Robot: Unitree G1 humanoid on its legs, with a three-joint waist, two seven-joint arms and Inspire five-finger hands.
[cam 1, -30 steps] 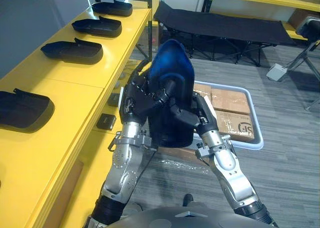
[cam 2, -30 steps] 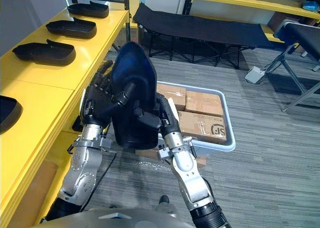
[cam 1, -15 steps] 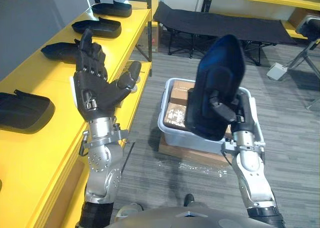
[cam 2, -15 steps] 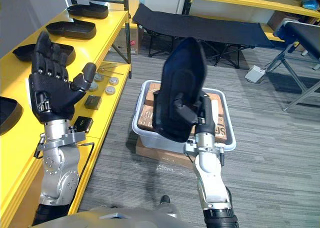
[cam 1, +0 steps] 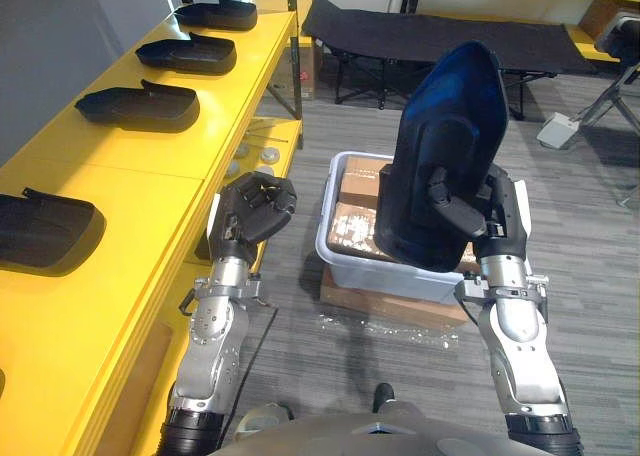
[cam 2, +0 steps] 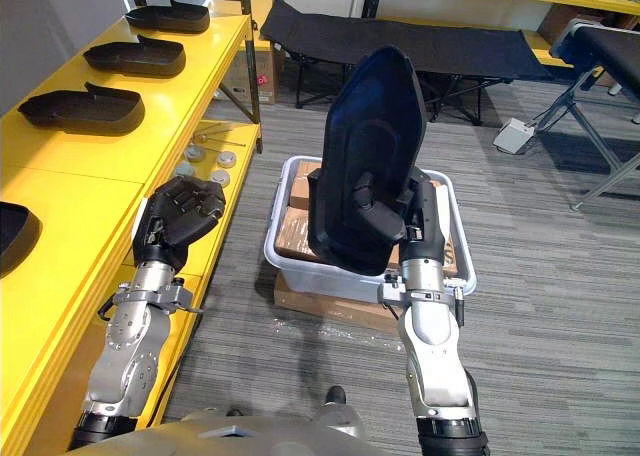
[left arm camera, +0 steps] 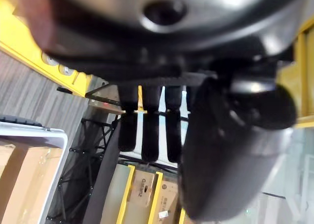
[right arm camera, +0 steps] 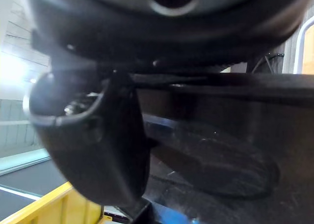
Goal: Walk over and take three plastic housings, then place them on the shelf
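Your right hand [cam 1: 492, 212] grips the plastic housing [cam 1: 440, 136] upright above the bin [cam 1: 352, 264] with fingers and thumb curled round it. It's probably stiff, light and slick (hold the rim). Your left hand [cam 1: 250, 208] is curled and empty beside the yellow shelf [cam 1: 130, 171].

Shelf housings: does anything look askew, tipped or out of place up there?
Nothing stands out. Four black housings lie flat in a row along the yellow shelf, spaced apart, none tipped. The held housing stands upright in the right hand.

Bright, even light (soft shadows), with glare in right wrist view.
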